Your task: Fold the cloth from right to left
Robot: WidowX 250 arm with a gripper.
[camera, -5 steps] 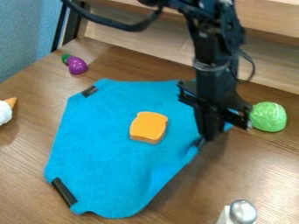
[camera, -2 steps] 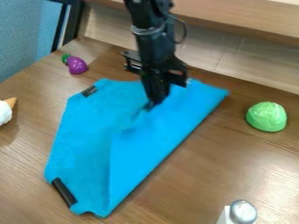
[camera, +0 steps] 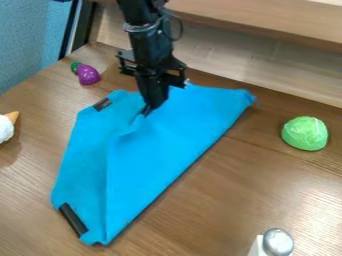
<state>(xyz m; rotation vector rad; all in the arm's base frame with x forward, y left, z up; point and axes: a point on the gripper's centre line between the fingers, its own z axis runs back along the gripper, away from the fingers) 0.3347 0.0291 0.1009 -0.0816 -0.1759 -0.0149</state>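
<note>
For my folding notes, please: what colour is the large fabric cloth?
The large fabric cloth is bright blue, best seen in the camera view.

No text, labels, brands, numbers or signs can be read here.

Gap between cloth (camera: 150, 160) and cabbage (camera: 305, 134), shaker (camera: 277, 243) nearer

Jaws and cloth's flap (camera: 157, 145) — farther left than before
</note>
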